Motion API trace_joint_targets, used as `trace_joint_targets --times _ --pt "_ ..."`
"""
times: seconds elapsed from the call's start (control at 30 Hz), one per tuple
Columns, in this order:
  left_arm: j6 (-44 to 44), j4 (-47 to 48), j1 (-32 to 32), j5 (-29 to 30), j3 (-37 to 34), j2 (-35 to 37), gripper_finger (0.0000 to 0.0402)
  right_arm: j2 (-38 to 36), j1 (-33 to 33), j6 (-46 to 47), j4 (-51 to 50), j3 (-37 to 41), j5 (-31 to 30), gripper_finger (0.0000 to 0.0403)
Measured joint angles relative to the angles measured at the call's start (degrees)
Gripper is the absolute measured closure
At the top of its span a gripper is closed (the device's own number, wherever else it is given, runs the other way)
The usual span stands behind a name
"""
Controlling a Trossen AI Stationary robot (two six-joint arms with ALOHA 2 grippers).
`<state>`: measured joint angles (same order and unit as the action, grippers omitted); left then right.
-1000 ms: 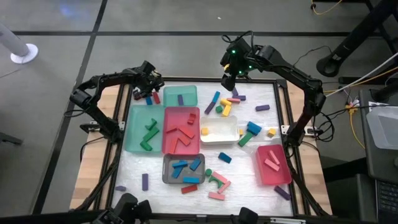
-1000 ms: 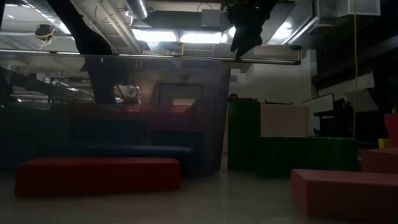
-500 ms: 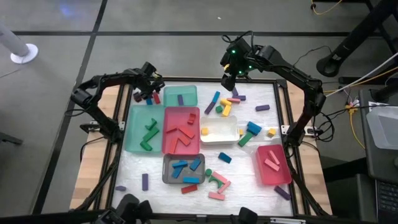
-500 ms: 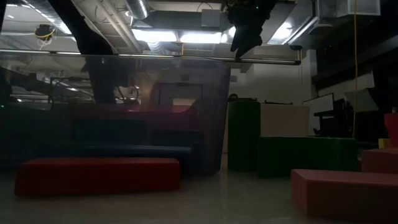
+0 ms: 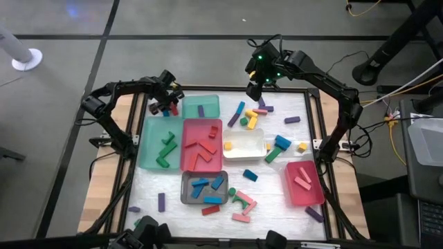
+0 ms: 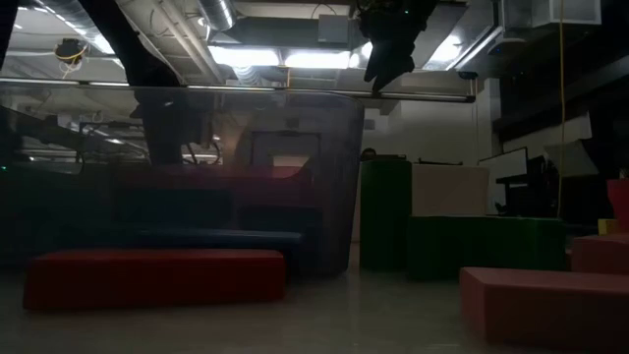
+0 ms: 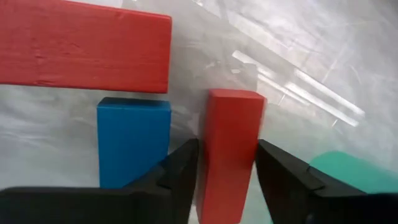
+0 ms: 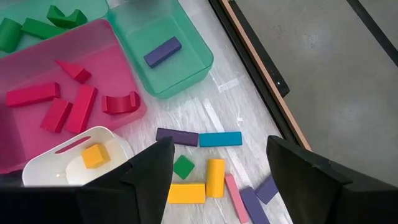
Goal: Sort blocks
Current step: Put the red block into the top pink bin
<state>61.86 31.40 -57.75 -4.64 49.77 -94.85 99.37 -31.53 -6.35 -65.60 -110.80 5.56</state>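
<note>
Many small coloured blocks lie loose on the table, and some lie in the trays. My left gripper (image 5: pixel 168 104) is low at the table's far left corner. In its wrist view it (image 7: pixel 227 152) is closing on a red bar (image 7: pixel 231 112). A blue block (image 7: pixel 132 140) lies beside that bar and a second red bar (image 7: pixel 84 46) lies past it. My right gripper (image 5: pixel 255 88) hangs open, high above the far edge, with its fingers spread wide in its wrist view (image 8: pixel 214 180). Below it lies a cluster of yellow, pink, purple and blue blocks (image 5: pixel 250 116). My left gripper has the red bar between its two fingers, which lie on the bar's long sides (image 7: pixel 208 168) at the end nearer the wrist. The fingers point along the bar. I cannot tell whether the bar is on the table or lifted.
Trays fill the table's middle: a large green tray (image 5: pixel 147 145), a small green tray (image 5: pixel 211 104) holding a purple bar, a red tray (image 5: pixel 187 149), a white tray (image 5: pixel 249 153), a grey tray (image 5: pixel 185 188) and a pink tray (image 5: pixel 304 197). A raised frame (image 5: pixel 315 117) rims the table.
My left arm has shifted a little at the far left corner, its gripper moving slightly down among the blocks there. My right arm has kept still.
</note>
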Motion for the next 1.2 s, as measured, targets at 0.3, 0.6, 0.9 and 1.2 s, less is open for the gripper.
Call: trace_joint_targets --times 0.3,0.6,0.9,1.2 --pt "-2.7 0.7 -0.3 -1.9 -0.1 0.5 0.0323 -0.3 0.0 -0.1 -5.1 0.0 0.0 0.0148" --pt "-9.7 0.6 -3.1 -11.0 -0.5 4.8 0.0323 -5.3 0.0 -1.8 -13.7 2.7 0.6 0.0148" --pt "-15.9 0.7 -2.9 -22.8 -0.4 12.0 0.0323 -16.7 -4.5 2.5 0.1 27.1 -0.5 0.0148" --pt "-20.4 0.7 9.0 -30.9 -0.3 18.0 0.0322 -17.4 -5.6 1.1 16.7 47.2 -4.5 0.0149"
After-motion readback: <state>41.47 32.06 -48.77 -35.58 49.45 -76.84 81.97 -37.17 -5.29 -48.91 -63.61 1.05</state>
